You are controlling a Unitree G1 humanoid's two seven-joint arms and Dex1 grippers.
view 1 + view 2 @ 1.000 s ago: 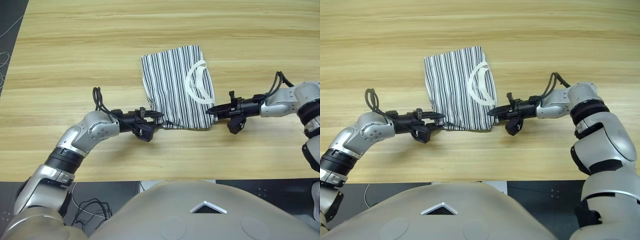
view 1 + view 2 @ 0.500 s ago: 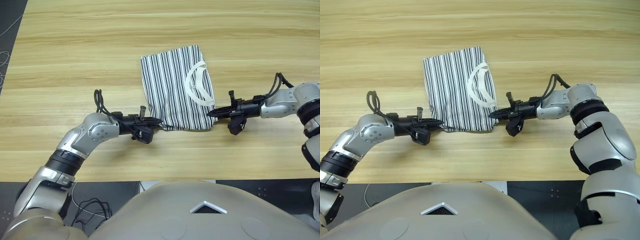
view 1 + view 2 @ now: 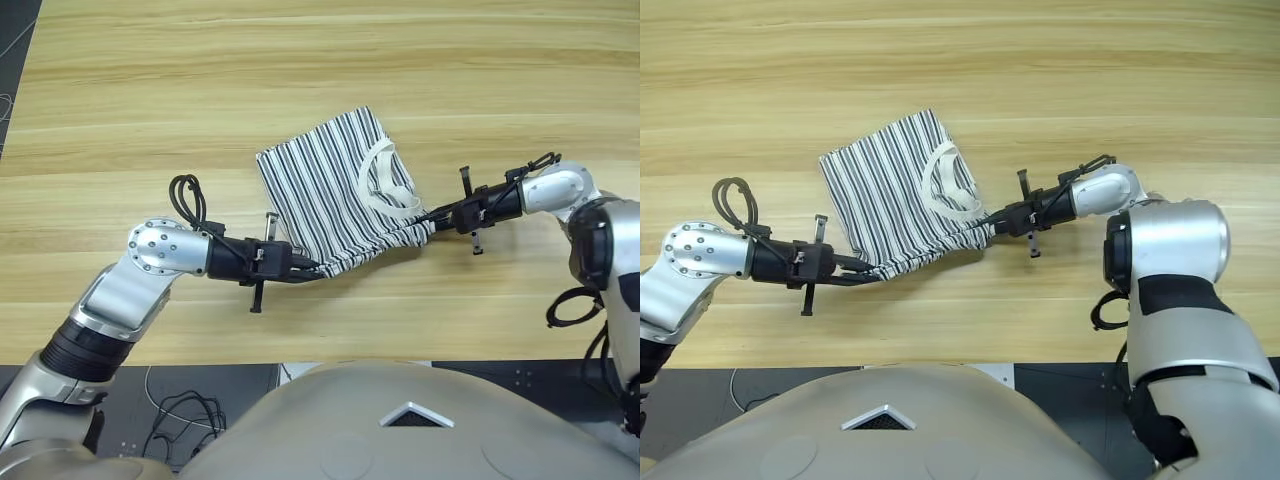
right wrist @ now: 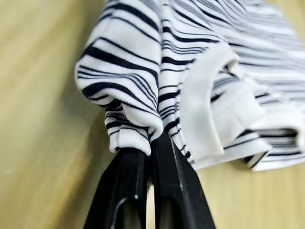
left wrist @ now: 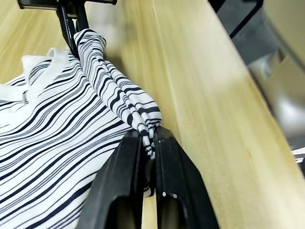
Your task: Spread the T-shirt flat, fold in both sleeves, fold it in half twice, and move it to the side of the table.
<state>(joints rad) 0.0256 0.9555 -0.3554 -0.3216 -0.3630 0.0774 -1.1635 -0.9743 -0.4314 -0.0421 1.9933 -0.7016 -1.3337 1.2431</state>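
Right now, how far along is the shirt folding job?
Done, it seems: the shirt is a compact folded rectangle with no sleeves sticking out. In hand: the left tool and the right tool are each shut on a near corner. Left: the shirt lies near the middle of the table, so it has yet to go to the side.

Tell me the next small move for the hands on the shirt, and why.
Probably raise both hands together a little, grips shut. The left hand and right hand each pinch a near corner of the striped shirt, while the rest lies on the table; a lifted edge can then be folded over or carried aside.
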